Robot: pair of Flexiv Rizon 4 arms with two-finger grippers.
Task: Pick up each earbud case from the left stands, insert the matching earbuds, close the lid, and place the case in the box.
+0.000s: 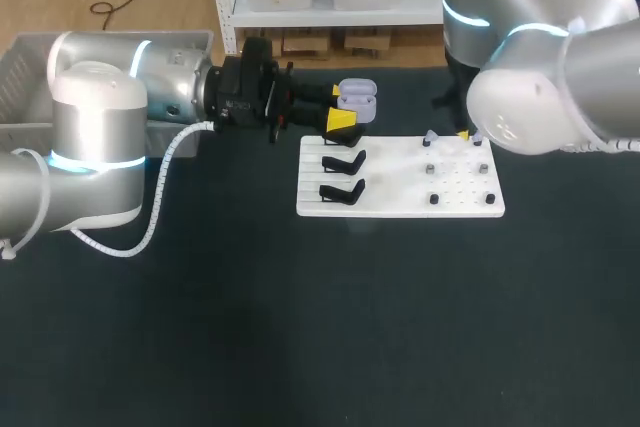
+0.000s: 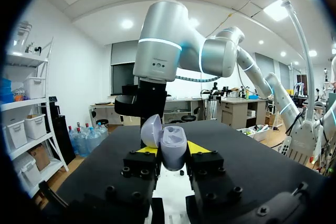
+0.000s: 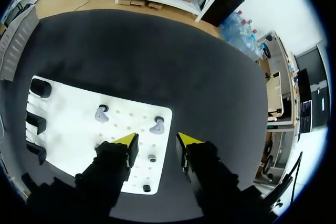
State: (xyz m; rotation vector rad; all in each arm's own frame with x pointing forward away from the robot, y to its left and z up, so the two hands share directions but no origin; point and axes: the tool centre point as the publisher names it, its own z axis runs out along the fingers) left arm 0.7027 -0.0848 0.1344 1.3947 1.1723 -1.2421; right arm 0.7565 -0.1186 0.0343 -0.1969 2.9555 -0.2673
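the left gripper [image 2: 173, 153] is closed on the earbud case [image 2: 172, 141], one yellow-tipped finger pressing each side of the pale lilac shell, so the case sits upright between the fingers and pokes out just past their tips. its lid [image 2: 150, 129] is swung open, tilted away to one side of the case, and the two hollow seats inside can be seen from the left wrist view (whether anything sits in them i cannot tell). the case is held up off the table [image 1: 300, 327], beyond the far edge of the white board [image 3: 68, 136]. straight ahead of the left gripper stands the right arm [image 2: 157, 51].

the right gripper [image 3: 156, 141] hangs over the board with its fingers spread and nothing between them. just ahead of its tips, in line with the gap, an earbud [image 3: 157, 126] of the same pale colour stands on the board; a second earbud [image 3: 101, 113] stands further off, ahead of and beside the finger on that side. under the gripper are small dark pegs [image 3: 152, 158]. three black stands [image 3: 35, 121] line the board's edge well away from the right gripper.

the grey box [image 1: 25, 67] sits behind the left arm, well apart from both grippers.
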